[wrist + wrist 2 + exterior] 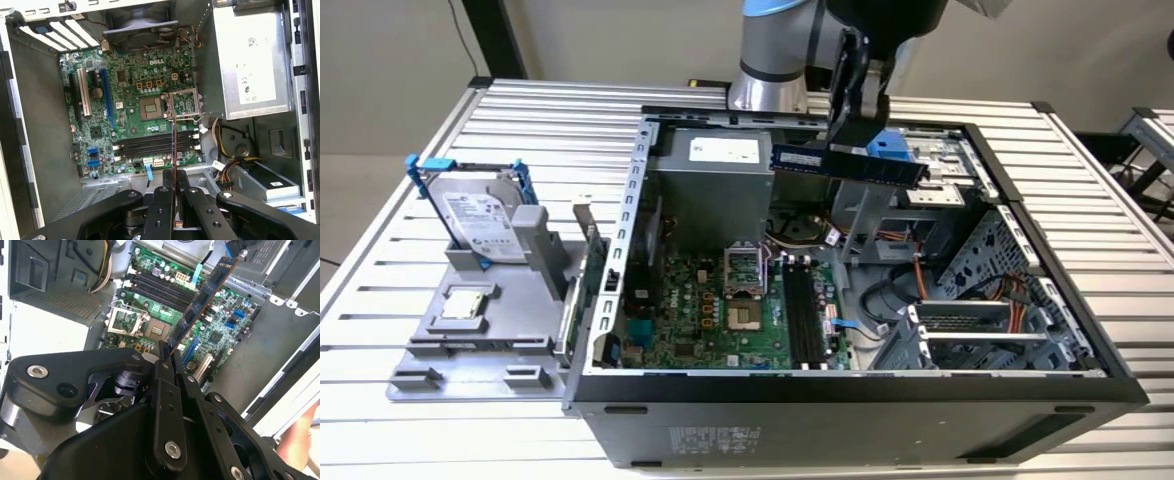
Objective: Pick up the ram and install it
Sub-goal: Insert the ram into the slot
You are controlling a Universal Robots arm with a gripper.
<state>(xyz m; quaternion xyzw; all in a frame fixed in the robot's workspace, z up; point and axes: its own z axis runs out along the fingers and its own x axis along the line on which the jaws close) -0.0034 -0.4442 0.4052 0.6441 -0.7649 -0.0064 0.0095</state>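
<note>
At the exterior view's left, the hard drive (487, 222) and the processor chip (464, 306) sit on a grey stand (520, 350) on the bench (360, 300). In the middle, the open computer case (854, 392) shows long memory slots (803, 315) that look empty. So the pick-up is done, but the ram (881, 168) is not in yet. Further right, the arm points down, its claw (851, 140) clamped on the ram, held almost flat high over the case.

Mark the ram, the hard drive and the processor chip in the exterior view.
ram (887, 171): exterior view, on the dark board, toward the exterior view's right end.
hard drive (483, 222): exterior view, on its labelled silver face.
processor chip (464, 305): exterior view, on its silver top.
</note>
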